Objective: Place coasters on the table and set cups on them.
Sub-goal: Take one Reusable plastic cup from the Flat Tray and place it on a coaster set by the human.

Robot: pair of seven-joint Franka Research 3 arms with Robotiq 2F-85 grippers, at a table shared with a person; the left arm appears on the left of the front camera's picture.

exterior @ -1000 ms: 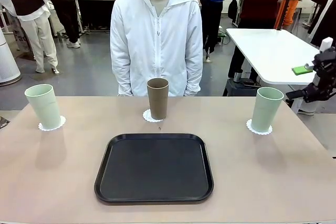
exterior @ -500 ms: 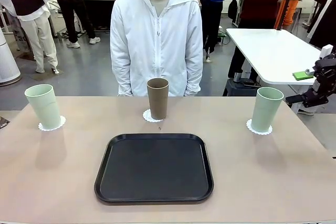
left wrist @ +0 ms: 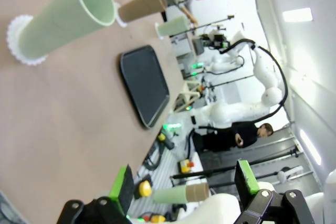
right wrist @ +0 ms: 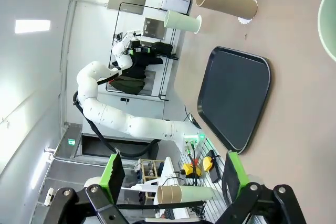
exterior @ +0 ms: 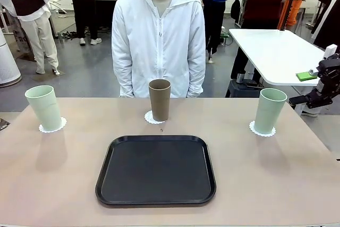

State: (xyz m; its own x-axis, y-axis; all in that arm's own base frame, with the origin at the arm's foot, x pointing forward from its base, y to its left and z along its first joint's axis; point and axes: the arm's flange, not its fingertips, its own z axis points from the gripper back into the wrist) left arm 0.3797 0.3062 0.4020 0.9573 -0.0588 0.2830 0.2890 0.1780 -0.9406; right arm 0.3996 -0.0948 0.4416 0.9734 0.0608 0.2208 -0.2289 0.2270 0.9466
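Now both jaws wide apart, empty: left gripper (left wrist: 186,187), right gripper (right wrist: 172,174), touching nothing.

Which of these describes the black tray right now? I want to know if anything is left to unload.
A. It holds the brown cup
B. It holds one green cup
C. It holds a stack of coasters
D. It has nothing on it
D: the front view shows the black tray bare, while the brown cup and both green cups stand on coasters beyond it.
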